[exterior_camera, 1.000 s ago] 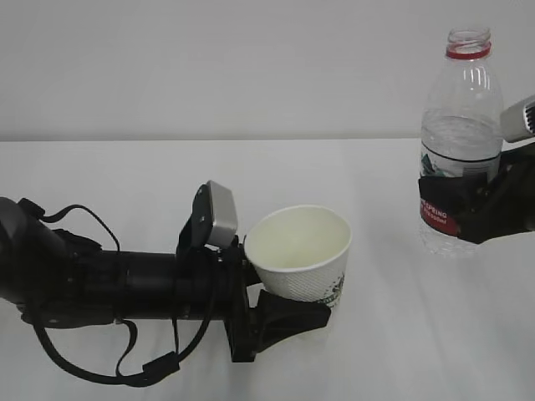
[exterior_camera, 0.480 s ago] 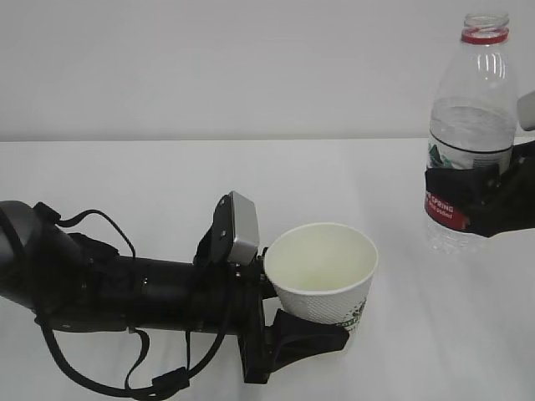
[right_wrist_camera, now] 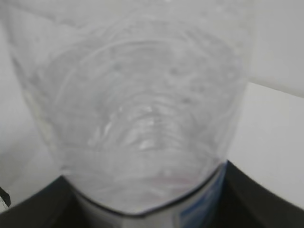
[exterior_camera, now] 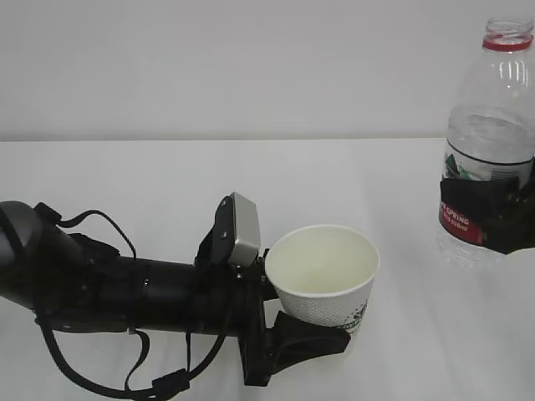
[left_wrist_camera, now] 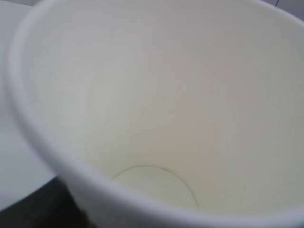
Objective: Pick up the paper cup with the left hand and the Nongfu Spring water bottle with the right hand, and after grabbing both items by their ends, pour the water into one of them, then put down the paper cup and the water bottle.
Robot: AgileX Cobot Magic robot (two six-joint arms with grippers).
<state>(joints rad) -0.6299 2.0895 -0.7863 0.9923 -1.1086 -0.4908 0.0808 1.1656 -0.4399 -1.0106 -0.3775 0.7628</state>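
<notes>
White table [exterior_camera: 167, 184]; left pincer [exterior_camera: 311, 341] pinching paper cup [exterior_camera: 322, 271]; right pincer [exterior_camera: 493, 219] pinching bottle [exterior_camera: 489, 125], label "SPRING"

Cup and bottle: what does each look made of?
The paper cup: matte white paper, going by its rolled rim and dull, creamy inside. The Nongfu Spring water bottle: clear glossy plastic, probably thin, with moulded ribs and highlights showing through its wall.

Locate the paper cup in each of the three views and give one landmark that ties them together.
Exterior view: paper cup low, right of centre, mouth open upward.
Left wrist view: cup fills the picture; inside looks dry.
Right wrist view: not in it.
Shared landmark: white table, left edge in the left wrist view, right in the right wrist view.
</notes>
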